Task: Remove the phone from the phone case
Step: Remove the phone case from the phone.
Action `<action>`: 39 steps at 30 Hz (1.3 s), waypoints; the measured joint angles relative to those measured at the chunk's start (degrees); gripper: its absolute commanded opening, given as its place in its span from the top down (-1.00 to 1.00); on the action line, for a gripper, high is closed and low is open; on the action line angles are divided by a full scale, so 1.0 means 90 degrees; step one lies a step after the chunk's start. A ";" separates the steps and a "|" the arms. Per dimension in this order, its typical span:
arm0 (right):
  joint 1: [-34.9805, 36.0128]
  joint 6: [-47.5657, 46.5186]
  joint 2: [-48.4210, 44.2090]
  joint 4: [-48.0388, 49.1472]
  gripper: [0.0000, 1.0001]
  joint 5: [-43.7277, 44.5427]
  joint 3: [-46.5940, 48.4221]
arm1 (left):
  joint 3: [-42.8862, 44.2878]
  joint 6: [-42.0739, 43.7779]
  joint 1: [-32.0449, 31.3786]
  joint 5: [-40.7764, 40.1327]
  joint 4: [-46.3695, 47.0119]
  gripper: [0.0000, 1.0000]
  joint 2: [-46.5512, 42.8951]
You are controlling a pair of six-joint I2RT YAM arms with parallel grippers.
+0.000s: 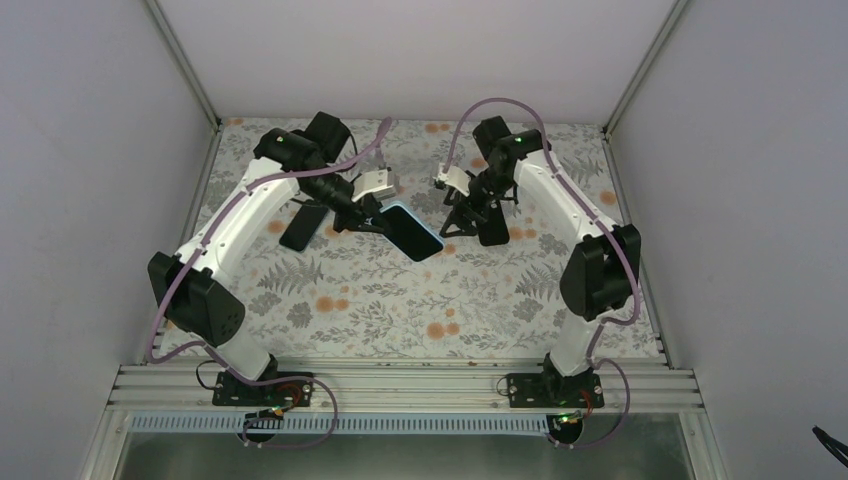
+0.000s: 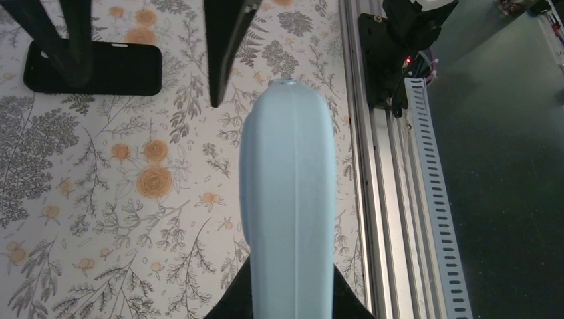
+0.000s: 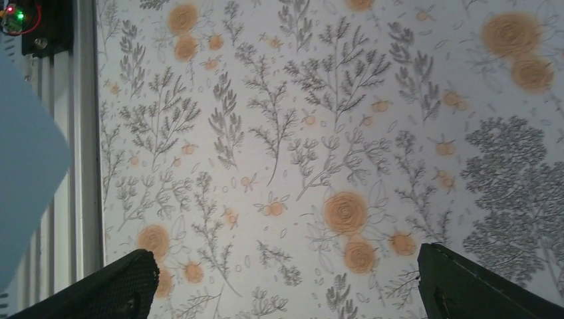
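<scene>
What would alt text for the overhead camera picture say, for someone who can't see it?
Seen from above, the left gripper holds a light-blue phone case over a floral table. The open right gripper is beside a black phone lying flat on it.

Looking from the top camera, I have the phone case near the middle of the table, held between the left gripper's fingers. The phone lies on the table at the case's three o'clock, beside the right gripper.
</scene>
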 measured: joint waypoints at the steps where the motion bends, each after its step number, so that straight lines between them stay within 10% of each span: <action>1: -0.0022 -0.0012 0.0068 0.0000 -0.91 -0.0005 0.0097 | -0.0007 0.0000 -0.0005 0.0010 -0.0005 0.95 0.0000; 39: 0.0170 -0.0216 -0.0357 -0.0243 -0.91 -0.0255 -0.0447 | 0.0075 -0.0005 0.0068 0.0068 -0.0019 0.95 0.0024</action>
